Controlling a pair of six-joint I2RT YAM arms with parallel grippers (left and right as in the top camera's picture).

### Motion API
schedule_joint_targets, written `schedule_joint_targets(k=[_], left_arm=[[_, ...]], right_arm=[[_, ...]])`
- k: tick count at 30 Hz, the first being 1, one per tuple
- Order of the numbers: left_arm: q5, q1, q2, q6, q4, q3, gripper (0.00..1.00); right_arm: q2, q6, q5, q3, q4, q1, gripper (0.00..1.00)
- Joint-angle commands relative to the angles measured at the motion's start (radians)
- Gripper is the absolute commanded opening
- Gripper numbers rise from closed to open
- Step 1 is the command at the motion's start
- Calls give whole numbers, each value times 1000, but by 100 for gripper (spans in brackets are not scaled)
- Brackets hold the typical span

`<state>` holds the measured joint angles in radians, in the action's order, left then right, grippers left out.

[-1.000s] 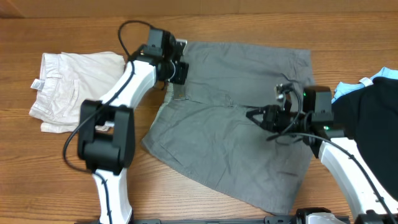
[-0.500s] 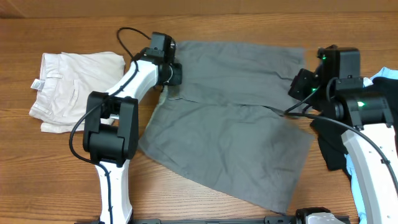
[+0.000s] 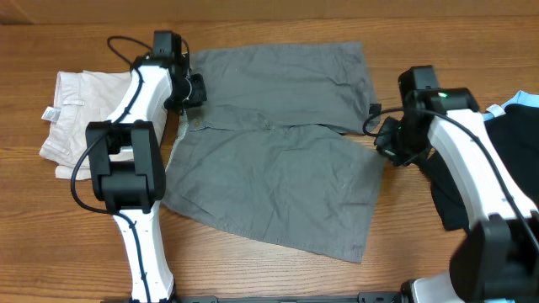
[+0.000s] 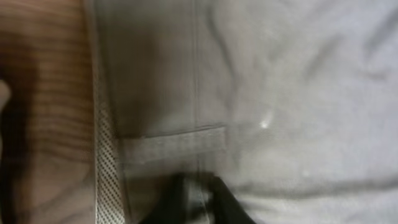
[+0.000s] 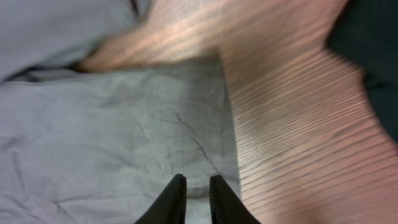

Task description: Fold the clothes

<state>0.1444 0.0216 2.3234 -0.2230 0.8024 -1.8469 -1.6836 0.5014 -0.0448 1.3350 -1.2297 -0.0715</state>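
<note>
The grey shorts (image 3: 278, 168) lie spread flat in the middle of the table, with the waistband to the left. My left gripper (image 3: 190, 91) is at the waistband's far-left corner. In the left wrist view the jaws (image 4: 198, 196) are opening at a fold of the grey cloth (image 4: 298, 93), beside a belt loop. My right gripper (image 3: 381, 145) is at the right hem of the near leg. In the right wrist view its fingers (image 5: 198, 193) are nearly together, above the grey cloth (image 5: 112, 124) close to its edge.
The cream shorts (image 3: 93, 118) lie folded at the far left, just beyond my left arm. The black garment with light-blue trim (image 3: 505, 160) lies at the right edge, under my right arm, and also shows in the right wrist view (image 5: 373, 43). Bare wood (image 5: 292, 124) lies right of the hem.
The grey shorts have slid left across the table with my left gripper. My right gripper left the middle of the shorts, rose to the far right, and now sits at the right hem.
</note>
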Motion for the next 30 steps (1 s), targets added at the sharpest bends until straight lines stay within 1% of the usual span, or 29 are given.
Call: schedule_joint_targets(k=[1, 4, 8, 12, 14, 15, 16, 18, 19, 20, 22, 24, 27, 29, 30], left_arm=[[-9, 13, 18, 76, 112, -174, 37], [-18, 13, 18, 120, 283, -366, 38], [-43, 5, 17, 132, 515, -647, 38], [-122, 5, 16, 110, 737, -907, 40], [-160, 11, 16, 111, 838, -1008, 41], [-182, 14, 16, 110, 885, -1052, 40], [-191, 19, 14, 113, 887, -1079, 41], [-153, 29, -30, 114, 887, -1081, 44], [-152, 35, -53, 116, 887, -1081, 44], [-155, 42, -82, 127, 887, -1080, 47], [-154, 53, -143, 131, 887, -1061, 54], [-154, 67, -209, 131, 887, -1017, 65], [-154, 72, -317, 130, 887, -874, 72], [-151, 72, -385, 111, 887, -736, 72], [-151, 72, -420, 93, 887, -657, 72]], right_arm=[[-28, -8, -80, 13, -38, 8, 23], [-26, -59, -71, 8, -87, 8, 26], [30, -60, -70, 8, -128, 1, 28], [169, -54, -64, 6, -138, -47, 31], [243, -16, -19, -2, -152, -80, 31], [282, 3, 4, -16, -158, -101, 31], [322, 29, 22, -39, -161, -125, 32], [410, 84, 28, -124, -155, -177, 35], [451, 105, 25, -176, -145, -201, 38], [490, 138, 21, -246, -129, -226, 42], [553, 207, -23, -388, -82, -260, 47], [587, 225, -118, -512, -19, -269, 50], [596, 233, -213, -646, 66, -269, 52], [594, 236, -218, -682, 77, -269, 56], [594, 236, -219, -693, 76, -269, 60]])
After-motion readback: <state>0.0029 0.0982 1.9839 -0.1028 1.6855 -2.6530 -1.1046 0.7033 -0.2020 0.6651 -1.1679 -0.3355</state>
